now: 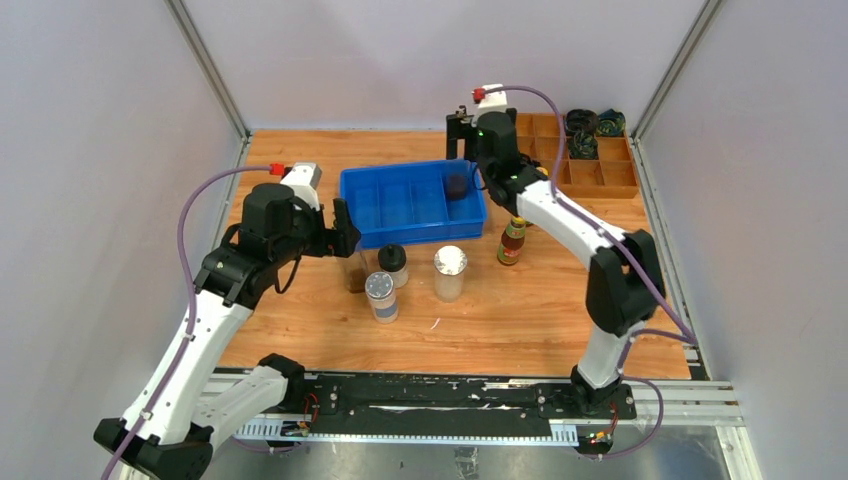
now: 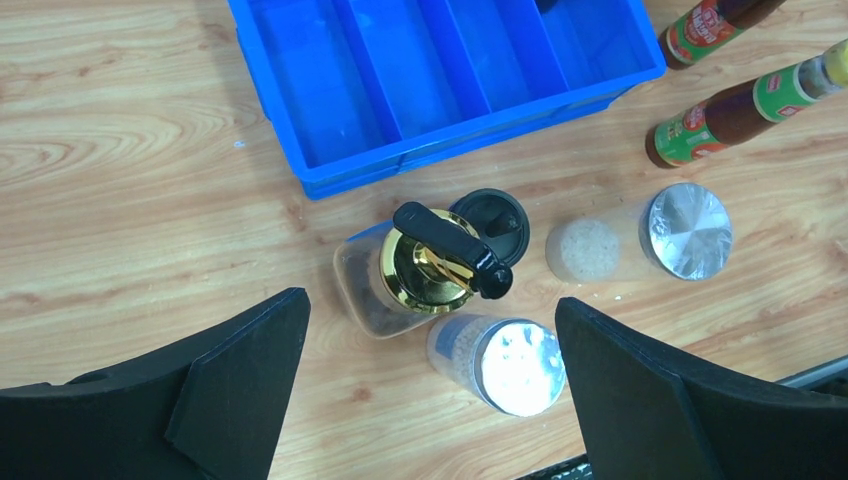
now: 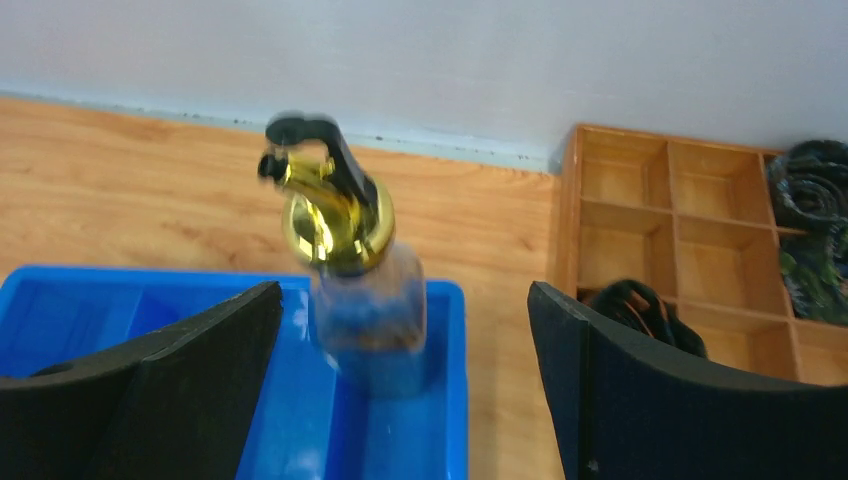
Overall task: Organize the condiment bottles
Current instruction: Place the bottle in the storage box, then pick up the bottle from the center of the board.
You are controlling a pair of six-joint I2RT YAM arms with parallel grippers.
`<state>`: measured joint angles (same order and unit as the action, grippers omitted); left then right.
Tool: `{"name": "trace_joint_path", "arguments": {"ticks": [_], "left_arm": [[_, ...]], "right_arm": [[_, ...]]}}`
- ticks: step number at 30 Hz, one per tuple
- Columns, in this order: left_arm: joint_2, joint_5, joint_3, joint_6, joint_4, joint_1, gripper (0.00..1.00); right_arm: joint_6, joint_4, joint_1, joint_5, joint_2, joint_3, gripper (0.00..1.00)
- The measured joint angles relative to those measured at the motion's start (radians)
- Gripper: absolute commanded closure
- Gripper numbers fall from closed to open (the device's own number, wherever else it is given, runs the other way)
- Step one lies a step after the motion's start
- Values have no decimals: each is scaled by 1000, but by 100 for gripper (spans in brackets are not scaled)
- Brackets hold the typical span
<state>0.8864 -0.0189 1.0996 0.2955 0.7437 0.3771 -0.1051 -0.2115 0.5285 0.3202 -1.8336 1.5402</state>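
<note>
A blue divided bin [image 1: 400, 205] lies mid-table. My right gripper [image 1: 468, 160] is open over its right end. In the right wrist view a gold-spouted cruet [image 3: 350, 260] stands blurred in the bin's far right corner [image 3: 455, 400], between the fingers of that gripper [image 3: 402, 300] with gaps on both sides. The cruet's dark liquid shows in that compartment. My left gripper [image 2: 430, 330] is open above the second cruet [image 2: 425, 265], a silver-lidded shaker [image 2: 505, 365] and a black-capped jar [image 2: 495, 222]. Another shaker [image 2: 660, 235] and two sauce bottles [image 2: 735, 110] [image 2: 710, 20] stand to the right.
A wooden compartment tray [image 1: 600, 170] sits at the back right with dark coiled items [image 1: 592, 124] in it; it also shows in the right wrist view [image 3: 650, 220]. Metal frame posts and grey walls close in the table. The right arm [image 1: 590, 235] reaches over the sauce bottles.
</note>
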Motion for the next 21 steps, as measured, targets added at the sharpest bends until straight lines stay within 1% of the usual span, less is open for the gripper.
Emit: {"name": "trace_joint_path", "arguments": {"ticks": [3,8,11,12,15,18,19,21], "left_arm": [[13,5,1,-4,2,0,0],[25,14,7,-8,5,0,0],[18,30,2,-8,5,0,0],[14,37,-3,-7,5,0,2],[-5,55,-43,5,-9,0,7],[-20,71,-105,30,-40,0,7],[-21,74,-121,37,-46,0,7],[-21,78,-145,51,-56,0,0]], "right_arm": [[6,19,1,-4,143,-118,0],[11,55,2,-18,466,-295,0],[11,79,2,-28,610,-361,3],[10,93,2,-32,653,-383,3],[3,150,2,-49,738,-438,4],[-7,217,2,-68,790,-487,6],[-10,237,2,-76,800,-496,7],[-19,288,2,-106,818,-504,8]]}}
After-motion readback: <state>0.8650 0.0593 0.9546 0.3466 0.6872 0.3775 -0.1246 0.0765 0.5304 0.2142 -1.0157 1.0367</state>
